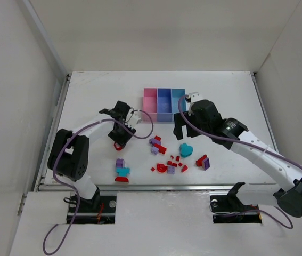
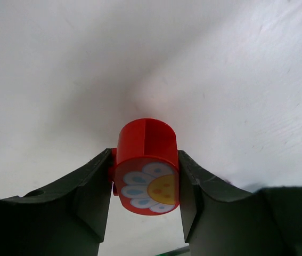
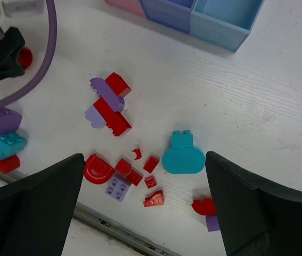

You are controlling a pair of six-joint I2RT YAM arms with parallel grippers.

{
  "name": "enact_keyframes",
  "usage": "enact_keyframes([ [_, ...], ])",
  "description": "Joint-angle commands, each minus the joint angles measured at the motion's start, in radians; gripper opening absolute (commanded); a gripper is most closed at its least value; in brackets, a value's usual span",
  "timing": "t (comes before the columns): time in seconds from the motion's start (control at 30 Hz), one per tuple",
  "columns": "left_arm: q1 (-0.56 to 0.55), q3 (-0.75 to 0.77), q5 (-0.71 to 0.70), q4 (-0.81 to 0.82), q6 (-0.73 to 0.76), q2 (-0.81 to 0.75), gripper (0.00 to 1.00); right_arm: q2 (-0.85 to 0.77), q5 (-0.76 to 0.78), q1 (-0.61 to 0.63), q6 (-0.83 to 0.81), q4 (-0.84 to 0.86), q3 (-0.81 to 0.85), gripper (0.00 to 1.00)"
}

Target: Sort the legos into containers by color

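Left wrist: lego (image 2: 146,166) between fingers (image 2: 89,197) (touching)

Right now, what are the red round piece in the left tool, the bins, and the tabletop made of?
Red round piece, gripped in the left tool: hard moulded plastic, smooth, with a soft sheen and a printed flower face. Bins: likely plastic too, matte, thin flat walls. Tabletop: white, matte, fine grain-like streaks; maybe painted wood or laminate, can't tell.

glossy plastic lego (image 2: 146,160), matt table (image 2: 236,80)
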Motion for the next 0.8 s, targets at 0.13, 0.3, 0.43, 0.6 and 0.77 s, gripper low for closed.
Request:
enact_keyframes([
  [0.13,0.006,0.408,0.158,-0.019,-0.021,0.052,0.00,0.005,-0.007,-0.023,0.005,0.130,0.039,1.00],
  [0.3,0.006,0.612,0.393,0.046,-0.099,0.142,0.00,0.027,-0.112,-0.145,0.017,0.205,0.030,1.00],
  [0.43,0.015,0.706,0.424,0.165,-0.203,0.263,0.00,0.036,-0.112,-0.198,0.017,0.216,0.030,1.00],
  [0.6,0.004,0.882,0.350,0.199,-0.300,0.417,0.06,0.059,-0.121,-0.210,0.006,0.225,0.030,1.00],
  [0.77,0.004,0.932,0.295,0.172,-0.309,0.493,0.29,0.068,-0.121,-0.210,-0.003,0.216,0.030,1.00],
])
